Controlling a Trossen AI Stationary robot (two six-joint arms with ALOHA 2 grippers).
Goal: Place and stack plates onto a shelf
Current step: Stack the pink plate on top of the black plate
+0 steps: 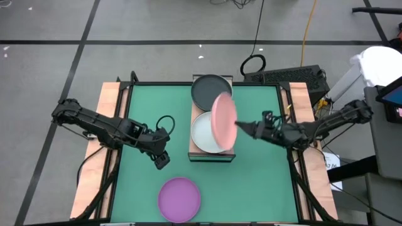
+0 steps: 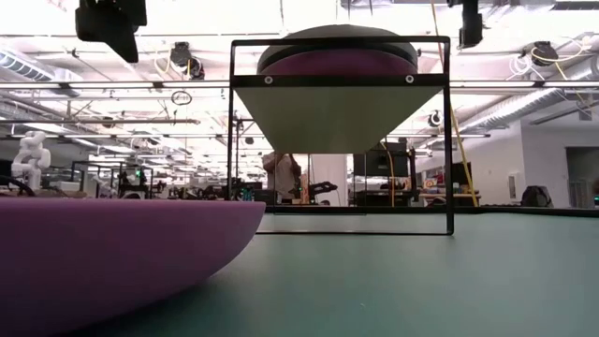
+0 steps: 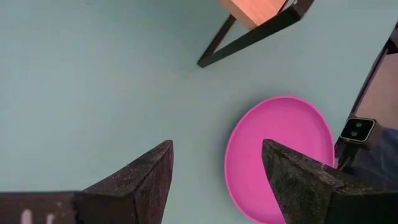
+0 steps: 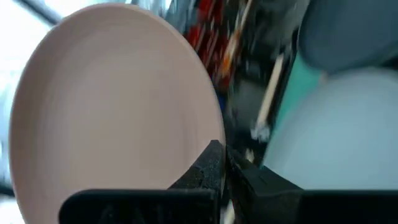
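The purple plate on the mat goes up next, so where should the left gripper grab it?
By the rim: the purple plate lies flat and shallow, so only its edge offers purchase. Come from above on the side facing the open left gripper, one finger inside the lip.

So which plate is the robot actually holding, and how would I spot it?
Find the wooden shelf at the middle of the green mat. The pink plate is tipped on edge above it, pinched by the right gripper, unlike the whitish plate and dark grey plate lying flat.
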